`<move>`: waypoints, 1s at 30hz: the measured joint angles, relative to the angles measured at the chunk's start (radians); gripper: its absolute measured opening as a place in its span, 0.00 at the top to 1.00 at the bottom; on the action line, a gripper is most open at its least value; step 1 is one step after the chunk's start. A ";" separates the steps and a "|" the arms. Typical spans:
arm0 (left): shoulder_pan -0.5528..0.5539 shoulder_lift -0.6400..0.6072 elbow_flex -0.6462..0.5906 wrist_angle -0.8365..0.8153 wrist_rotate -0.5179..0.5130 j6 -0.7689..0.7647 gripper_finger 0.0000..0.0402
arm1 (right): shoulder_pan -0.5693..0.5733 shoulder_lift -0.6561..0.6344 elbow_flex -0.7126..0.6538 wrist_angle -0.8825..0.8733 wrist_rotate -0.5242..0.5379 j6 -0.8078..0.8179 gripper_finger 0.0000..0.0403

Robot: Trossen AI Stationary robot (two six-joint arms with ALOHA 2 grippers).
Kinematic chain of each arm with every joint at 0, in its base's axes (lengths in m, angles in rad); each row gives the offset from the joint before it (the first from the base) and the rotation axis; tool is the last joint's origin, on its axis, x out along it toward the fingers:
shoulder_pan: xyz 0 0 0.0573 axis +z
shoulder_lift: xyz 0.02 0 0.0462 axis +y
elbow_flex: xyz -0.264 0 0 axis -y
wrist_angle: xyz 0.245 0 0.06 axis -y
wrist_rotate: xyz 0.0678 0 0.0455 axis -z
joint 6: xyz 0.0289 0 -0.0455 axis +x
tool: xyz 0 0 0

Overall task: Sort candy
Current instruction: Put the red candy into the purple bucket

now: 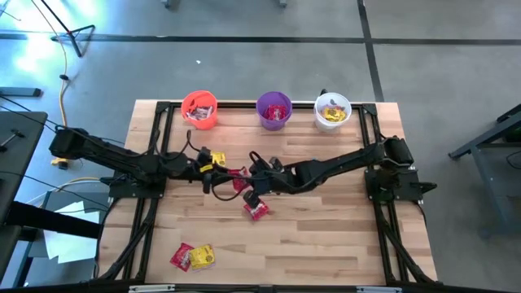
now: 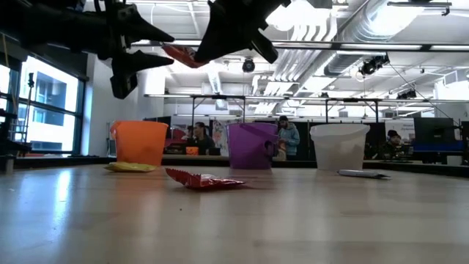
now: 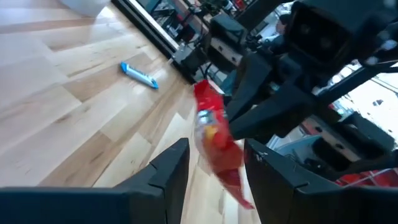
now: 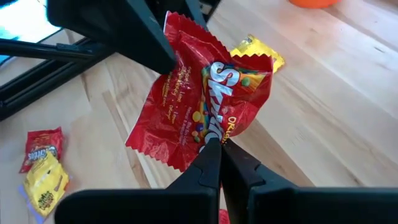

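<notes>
Near front edge: a red packet (image 1: 181, 257) and a yellow packet (image 1: 201, 256), touching. Mid-table, another red packet (image 1: 256, 210) lies flat. Above it, right gripper (image 4: 219, 148) pinched shut on a red candy packet (image 4: 202, 115), held in the air. Left gripper (image 3: 214, 163) fingers parted around the same packet, not gripping. Yellow packet (image 1: 216, 159) under the left arm. Far edge: orange cup (image 1: 199, 109), purple cup (image 1: 273, 110), white cup (image 1: 332, 111), each holding candy.

Partial "Skittles" lettering on the red candy packet (image 4: 199, 106).
</notes>
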 joint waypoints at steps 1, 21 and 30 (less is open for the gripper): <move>0.003 0.002 0.000 -0.002 0.001 -0.001 0.65 | 0.000 0.000 0.000 0.005 0.000 -0.003 1.00; 0.006 0.033 0.000 0.069 -0.010 0.177 0.99 | 0.008 0.000 0.000 0.018 -0.003 -0.045 0.89; 0.129 -0.107 0.000 -0.126 -0.031 0.269 1.00 | 0.008 0.000 0.000 0.018 0.002 -0.039 0.59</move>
